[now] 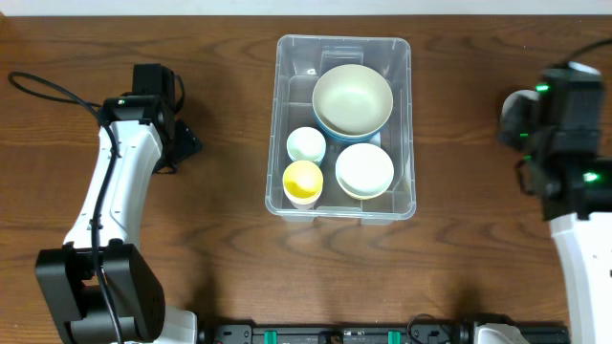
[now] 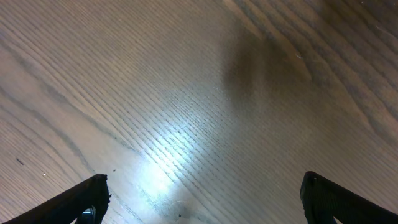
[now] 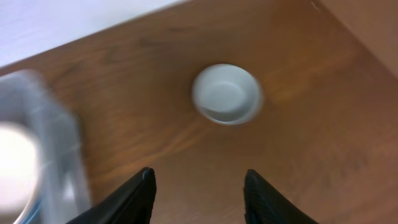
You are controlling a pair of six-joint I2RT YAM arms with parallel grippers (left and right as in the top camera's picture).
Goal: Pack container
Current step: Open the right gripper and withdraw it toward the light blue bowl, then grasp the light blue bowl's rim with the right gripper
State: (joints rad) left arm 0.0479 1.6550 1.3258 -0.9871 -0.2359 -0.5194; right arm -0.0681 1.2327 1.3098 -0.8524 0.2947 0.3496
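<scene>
The clear plastic container (image 1: 298,67) stands at the table's middle. It holds a large pale green bowl (image 1: 352,100) stacked on a blue one, a cream bowl (image 1: 364,170), a mint cup (image 1: 306,145) and a yellow cup (image 1: 302,180). My left gripper (image 1: 185,143) is open and empty over bare wood, left of the container, also seen in the left wrist view (image 2: 202,190). My right gripper (image 3: 199,183) is open and empty. A small white bowl (image 3: 227,93) sits on the table ahead of it. The container's edge (image 3: 43,137) shows blurred at that view's left.
In the overhead view the white bowl (image 1: 517,99) is mostly hidden under the right arm (image 1: 564,124), near the table's far right. The table's back edge runs just behind the container. A black rail lies along the front edge (image 1: 363,333).
</scene>
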